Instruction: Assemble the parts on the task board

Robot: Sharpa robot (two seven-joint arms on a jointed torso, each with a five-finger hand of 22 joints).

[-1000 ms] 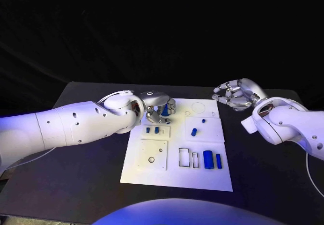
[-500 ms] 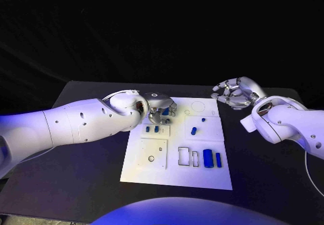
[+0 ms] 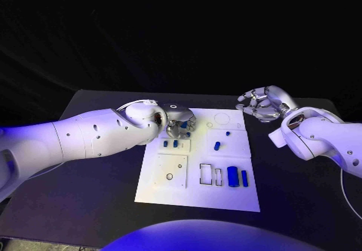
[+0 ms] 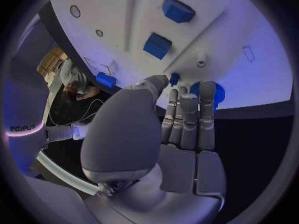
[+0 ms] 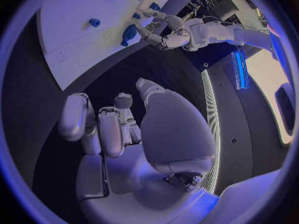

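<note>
The white task board [image 3: 198, 194] lies in the middle of the black table. My left hand [image 3: 178, 122] is over its far left corner, fingers pointing down onto a round blue part [image 4: 216, 93] that they mostly hide. A smaller blue bit [image 4: 174, 78] shows between the thumb and fingers [image 4: 189, 109]. The same hand [image 5: 163, 32] and blue part [image 5: 129, 33] appear in the right wrist view. My right hand [image 3: 263, 104] hovers beyond the board's far right corner, fingers [image 5: 99, 127] curled in and holding nothing.
Two small blue parts [image 3: 170, 143] stand in a left panel. Two more [image 3: 216, 146] sit in the middle, and two long ones [image 3: 233, 178] lie near the right edge beside empty rectangular slots [image 3: 205, 175]. Round outlines [image 3: 221, 119] mark the far edge.
My left hand has sunk a little toward the board's far left corner, and the blue part it reaches for is now more hidden by its fingers. The right hand has stayed put.
</note>
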